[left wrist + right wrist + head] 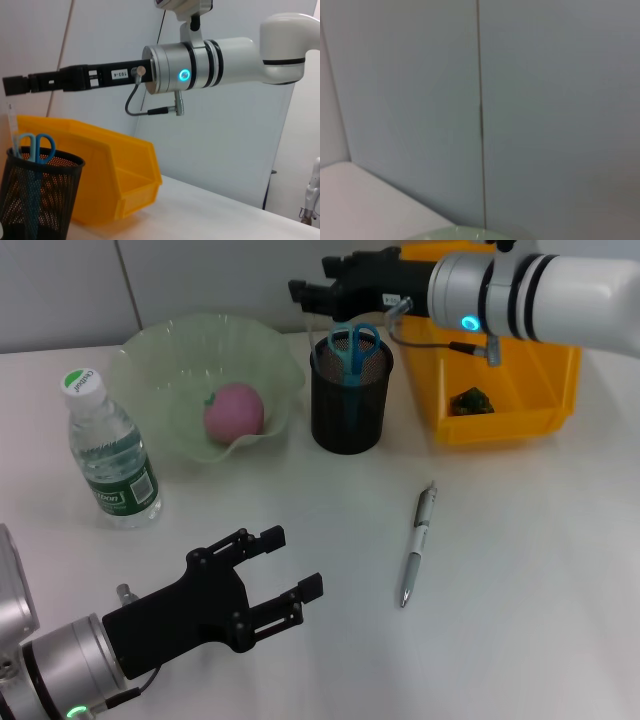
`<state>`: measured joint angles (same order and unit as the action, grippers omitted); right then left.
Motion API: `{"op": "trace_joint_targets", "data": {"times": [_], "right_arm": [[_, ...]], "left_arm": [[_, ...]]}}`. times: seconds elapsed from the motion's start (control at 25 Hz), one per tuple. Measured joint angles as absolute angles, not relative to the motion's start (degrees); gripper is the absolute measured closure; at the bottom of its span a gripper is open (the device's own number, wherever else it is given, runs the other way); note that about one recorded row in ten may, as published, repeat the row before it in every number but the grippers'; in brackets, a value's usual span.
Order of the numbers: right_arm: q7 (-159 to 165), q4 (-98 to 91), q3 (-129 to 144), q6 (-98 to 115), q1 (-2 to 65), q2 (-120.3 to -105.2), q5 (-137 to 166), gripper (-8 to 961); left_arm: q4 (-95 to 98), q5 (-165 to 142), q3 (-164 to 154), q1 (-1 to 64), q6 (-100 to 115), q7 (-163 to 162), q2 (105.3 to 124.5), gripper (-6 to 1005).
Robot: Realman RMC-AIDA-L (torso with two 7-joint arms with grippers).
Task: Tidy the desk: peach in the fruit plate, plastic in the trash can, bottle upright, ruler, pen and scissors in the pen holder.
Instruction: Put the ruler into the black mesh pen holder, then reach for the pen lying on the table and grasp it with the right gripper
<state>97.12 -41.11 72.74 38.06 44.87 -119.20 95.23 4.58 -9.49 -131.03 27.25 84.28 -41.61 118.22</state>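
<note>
The pink peach (234,410) lies in the pale green fruit plate (160,350). The bottle (110,450) stands upright at the desk's left. The black mesh pen holder (350,400) holds the blue-handled scissors (352,348) and the clear ruler (11,127). The pen (417,545) lies flat on the white desk (520,570), right of centre. A dark green scrap of plastic (470,400) sits inside the yellow trash can (500,430). My right gripper (312,282) hovers open just above the pen holder, holding nothing. My left gripper (293,560) is open low at the front left.
The grey wall runs close behind the fruit plate and the trash can. The right forearm (540,290) stretches over the trash can. The fruit plate's rim (465,232) shows at the lower edge of the right wrist view.
</note>
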Motion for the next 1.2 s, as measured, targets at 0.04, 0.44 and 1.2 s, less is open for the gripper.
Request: {"op": "trace_joint_targets", "data": {"times": [0.04, 0.44, 1.2], "right_arm": [[97.26, -42.05, 72.66, 38.06, 44.29, -119.25, 95.0, 391], [98.23, -54.6, 72.18, 48.26, 35.03, -119.04, 87.87, 390], [131.41, -69.95, 66.54, 84.69, 36.81, -115.79, 121.08, 398]], "left_arm": [[4.57, -9.49, -131.04, 27.25, 84.28, -41.63, 118.22, 245], [4.57, -9.49, -131.04, 27.25, 84.28, -41.72, 118.21, 244], [4.75, -9.49, -129.44, 27.49, 84.72, -41.46, 118.12, 244]]}}
